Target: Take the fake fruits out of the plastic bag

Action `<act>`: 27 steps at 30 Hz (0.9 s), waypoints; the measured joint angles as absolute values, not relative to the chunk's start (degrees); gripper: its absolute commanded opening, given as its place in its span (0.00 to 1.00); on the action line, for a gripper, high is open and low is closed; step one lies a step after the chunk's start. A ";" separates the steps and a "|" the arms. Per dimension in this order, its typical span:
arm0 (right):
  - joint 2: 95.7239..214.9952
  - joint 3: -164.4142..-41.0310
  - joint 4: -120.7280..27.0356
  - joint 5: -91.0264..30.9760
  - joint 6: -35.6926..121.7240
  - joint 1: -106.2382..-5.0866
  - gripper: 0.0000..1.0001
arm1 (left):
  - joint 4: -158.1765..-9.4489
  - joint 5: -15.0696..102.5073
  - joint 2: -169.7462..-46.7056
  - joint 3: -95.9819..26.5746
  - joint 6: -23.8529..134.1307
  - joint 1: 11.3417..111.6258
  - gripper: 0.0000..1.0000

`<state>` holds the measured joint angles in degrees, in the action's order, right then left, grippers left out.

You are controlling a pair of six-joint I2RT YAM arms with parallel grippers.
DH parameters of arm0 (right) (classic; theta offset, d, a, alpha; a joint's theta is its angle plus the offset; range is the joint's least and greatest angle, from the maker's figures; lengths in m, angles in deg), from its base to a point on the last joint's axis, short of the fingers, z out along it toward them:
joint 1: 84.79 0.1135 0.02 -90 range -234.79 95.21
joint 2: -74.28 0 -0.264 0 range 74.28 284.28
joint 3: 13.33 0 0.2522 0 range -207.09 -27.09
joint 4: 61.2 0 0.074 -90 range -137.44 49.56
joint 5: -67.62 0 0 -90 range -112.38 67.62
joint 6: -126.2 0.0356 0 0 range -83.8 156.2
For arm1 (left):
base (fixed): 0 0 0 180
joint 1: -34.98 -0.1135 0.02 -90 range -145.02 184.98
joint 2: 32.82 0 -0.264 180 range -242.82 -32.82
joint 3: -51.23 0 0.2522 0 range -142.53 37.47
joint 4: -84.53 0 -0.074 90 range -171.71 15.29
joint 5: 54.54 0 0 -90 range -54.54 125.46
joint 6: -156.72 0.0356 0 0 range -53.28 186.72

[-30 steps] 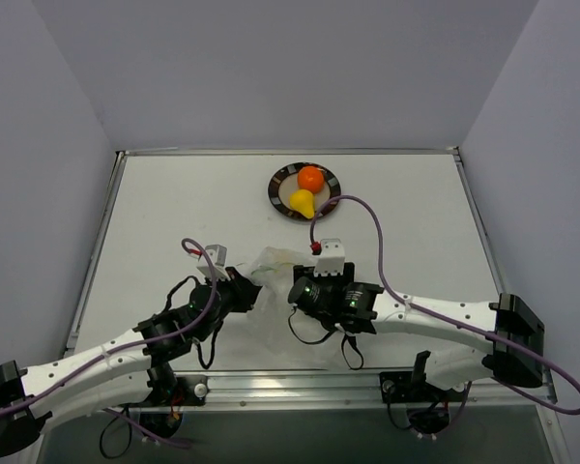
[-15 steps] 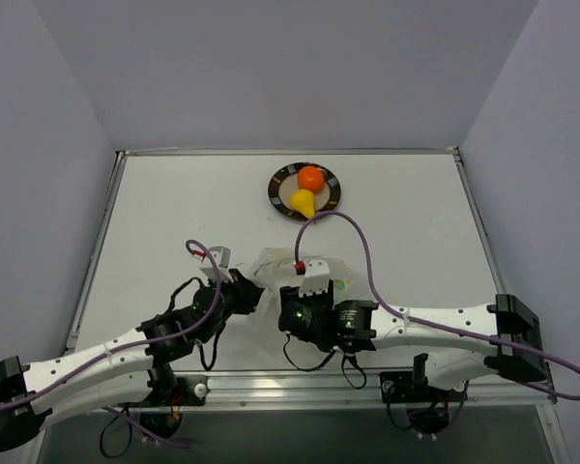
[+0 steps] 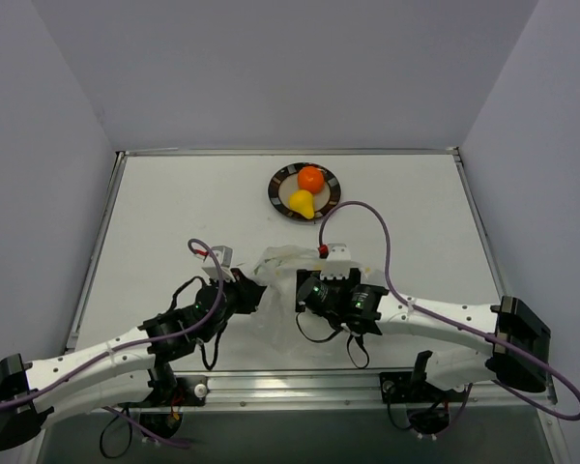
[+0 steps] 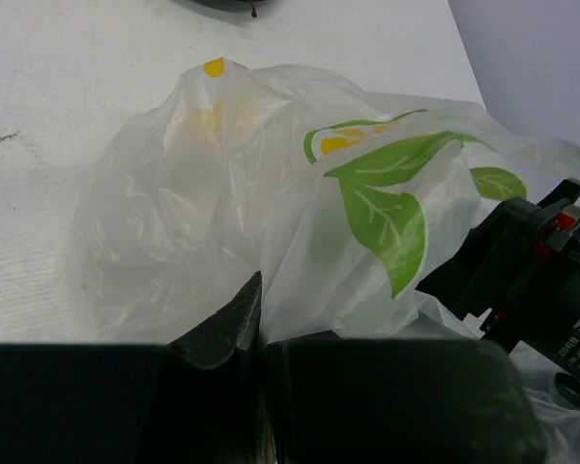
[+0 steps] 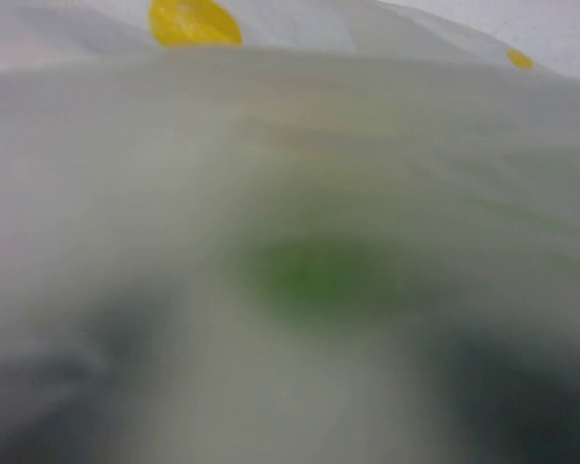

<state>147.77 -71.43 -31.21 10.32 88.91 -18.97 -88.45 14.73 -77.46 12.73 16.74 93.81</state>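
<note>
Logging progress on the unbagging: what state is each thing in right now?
plastic bag: crumpled, edge pinched
orange fruit: out, on the plate
yellow pear: out, on the plate
left gripper: jaws shut on the plastic bag
right gripper: at the bag, jaws obscured

Robot lab rig, grey walls, white tbl

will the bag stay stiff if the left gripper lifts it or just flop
Probably flops: the bag is thin, crumpled film, folding where the left gripper pinches it. Likely very light, so a push would crumple it rather than slide it whole. The green blur is a leaf printed on the bag, not a fruit that could roll and shift it.
</note>
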 measured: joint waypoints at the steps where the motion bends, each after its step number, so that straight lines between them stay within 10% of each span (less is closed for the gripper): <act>1: 148.01 -71.43 -32.07 10.17 88.30 -19.40 0.98 | -88.50 14.88 -77.83 12.73 16.74 93.81 0.02; 11: 155.47 -69.35 -42.40 7.77 81.24 -27.73 0.97 | -88.47 15.08 -78.32 12.73 16.59 93.81 0.02; 19: 158.26 -68.85 -48.02 7.09 77.06 -28.41 0.41 | -88.01 14.55 -78.34 12.73 16.57 93.81 0.02; 27: 150.16 -68.08 -48.57 4.03 77.96 -15.21 0.38 | -85.13 11.54 -75.87 12.73 16.81 93.81 0.02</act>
<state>150.16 -68.08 -48.57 4.03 77.96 -15.21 -85.13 11.54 -75.87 12.73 16.81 93.81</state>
